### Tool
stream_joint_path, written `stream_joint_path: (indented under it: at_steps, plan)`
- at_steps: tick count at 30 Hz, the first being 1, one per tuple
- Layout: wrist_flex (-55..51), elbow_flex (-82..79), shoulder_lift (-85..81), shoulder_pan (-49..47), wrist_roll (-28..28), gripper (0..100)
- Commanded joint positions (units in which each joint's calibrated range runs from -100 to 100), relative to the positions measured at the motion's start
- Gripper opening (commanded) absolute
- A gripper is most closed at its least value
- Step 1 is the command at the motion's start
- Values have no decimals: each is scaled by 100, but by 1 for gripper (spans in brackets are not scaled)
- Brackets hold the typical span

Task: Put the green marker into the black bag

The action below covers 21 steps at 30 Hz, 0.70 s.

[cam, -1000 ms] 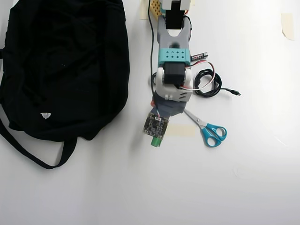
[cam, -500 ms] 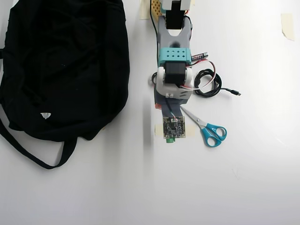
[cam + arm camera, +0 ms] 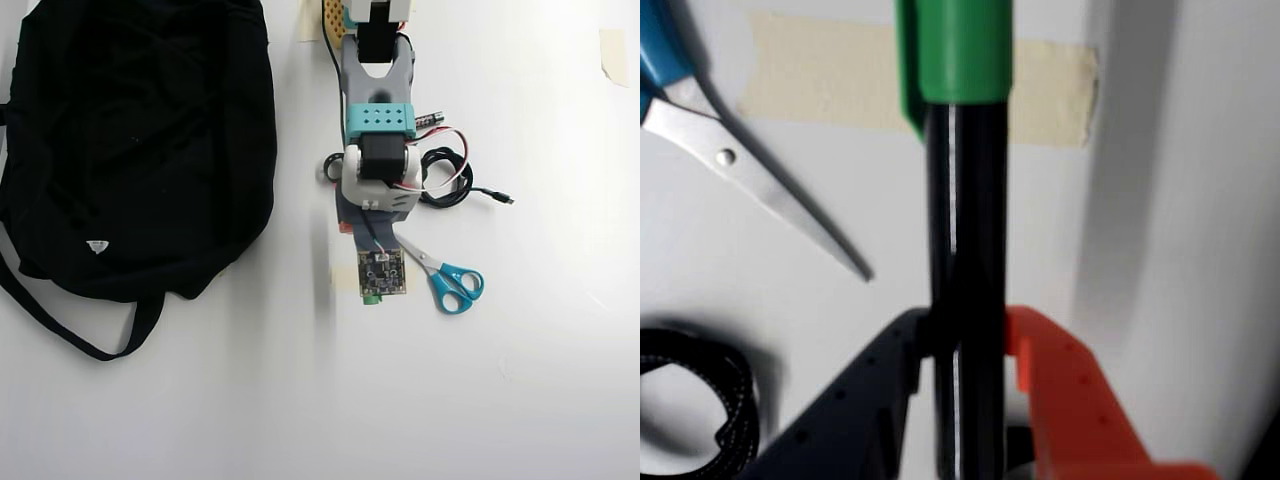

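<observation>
Overhead view first, from its left side: you have the black bag (image 3: 130, 140) filling the upper-left part of the white table (image 3: 300, 400), running off the left and top edges, with its strap (image 3: 70, 325) looping below it and a small white label (image 3: 97, 245) low on the fabric. Between the bag's right edge and the arm (image 3: 378, 120) you get a bare white strip. The whole lower half of the table is open, and so is the right side beyond the scissors.

The arm reaches down from the top edge at centre. Beside it on the right lie one coiled black cable (image 3: 445, 180), partly under the arm, and one pair of blue-handled scissors (image 3: 445, 278), their blades pointing up-left towards the wrist. One small dark battery (image 3: 428, 118) shows just right of the teal block. A tan strip of tape (image 3: 343, 280) peeks out beside the wrist camera board.

Wrist view, left to right: scissors blade (image 3: 760, 190), cable coil (image 3: 700, 400) at lower left, then the gripper (image 3: 965, 350). Its dark and orange fingers are pinching the black barrel of the one green marker (image 3: 962, 230), which stands along the frame with its green cap towards the top, over the tape. You have clear white table to the right.
</observation>
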State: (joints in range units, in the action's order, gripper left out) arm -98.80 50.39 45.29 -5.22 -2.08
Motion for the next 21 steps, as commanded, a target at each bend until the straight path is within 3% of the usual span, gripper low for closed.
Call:
stream_joint_path:
  at_steps: [1,7,21]
  plan:
    - [-34,127,-296,-69,-18,2]
    - [-8,-457,-770,-137,19,2]
    - [784,-3871,-3433,-114,35,2]
